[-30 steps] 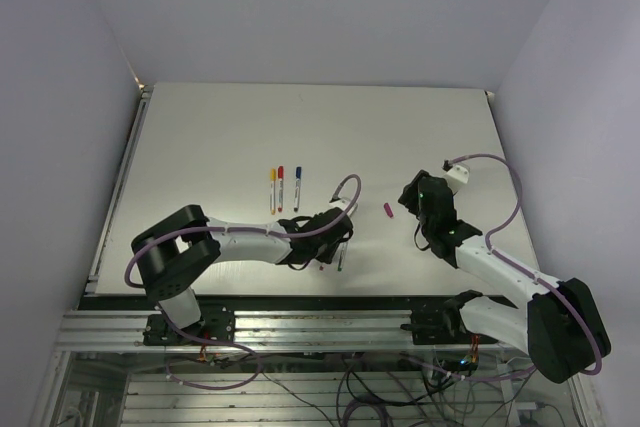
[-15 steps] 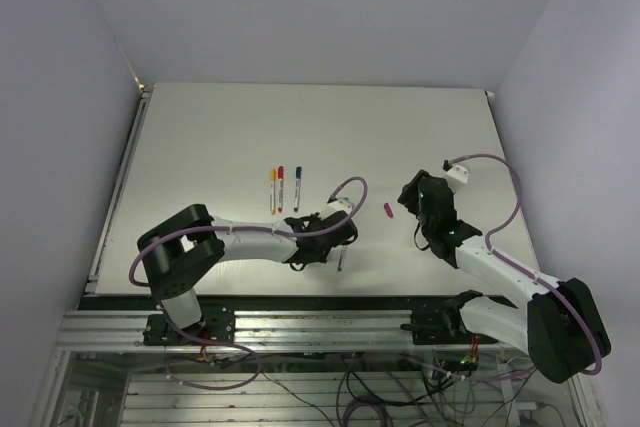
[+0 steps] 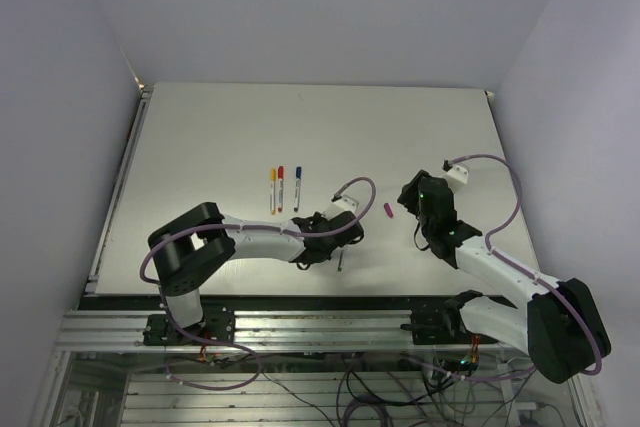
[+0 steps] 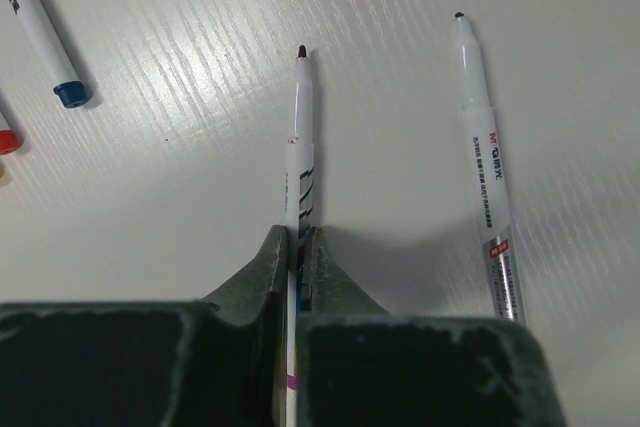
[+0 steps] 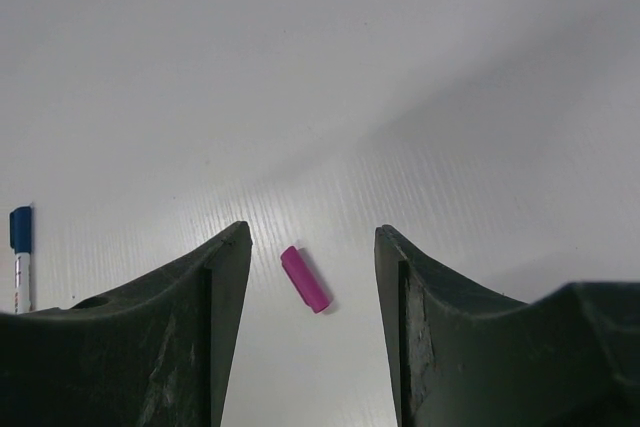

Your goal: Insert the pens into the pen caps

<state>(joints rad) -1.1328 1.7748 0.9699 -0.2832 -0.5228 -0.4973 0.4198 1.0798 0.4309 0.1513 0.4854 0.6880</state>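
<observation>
left gripper (image 4: 296, 247) clamped tight on a bare pen (image 4: 300, 162), dark tip pointing away over the table (image 4: 400, 7); second uncapped pen (image 4: 486, 187) just beside it on the right, not touching; blue-capped pen (image 4: 40, 32) off to the left; right gripper (image 5: 312, 235) about half open, gripping nothing; purple cap (image 5: 305, 280) lies on the table beyond its raised fingers, touching neither

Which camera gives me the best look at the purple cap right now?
Right wrist: the purple cap shows large and sharp, framed between the fingers of the open right gripper. Top external shows it only as a tiny magenta speck. Left wrist does not show it.
</observation>
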